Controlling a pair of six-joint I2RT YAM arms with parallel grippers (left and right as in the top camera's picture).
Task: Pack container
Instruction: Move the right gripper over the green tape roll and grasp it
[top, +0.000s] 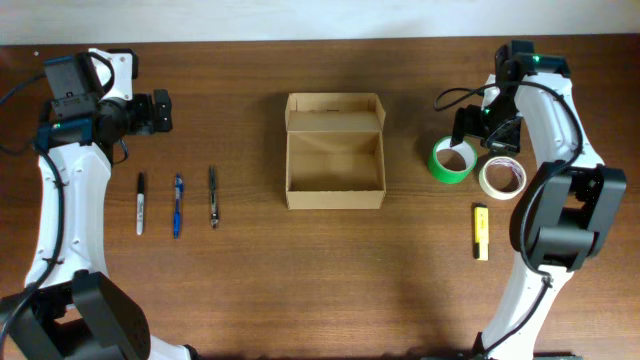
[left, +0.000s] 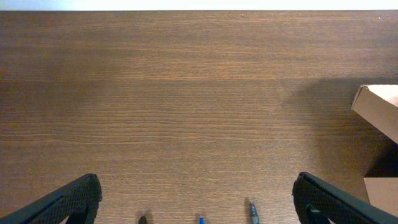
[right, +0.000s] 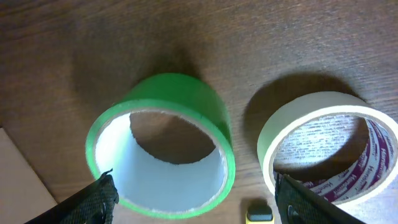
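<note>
The tan cardboard container stands open at the table's middle, its lid flap folded back; a corner shows in the left wrist view. My right gripper is open above a green tape roll, its fingers astride the roll's right side. A cream tape roll lies beside it. My left gripper is open and empty, above bare table behind three pens.
A black-and-white marker, a blue pen and a grey pen lie side by side left of the box; their tips show in the left wrist view. A yellow highlighter lies in front of the tape rolls.
</note>
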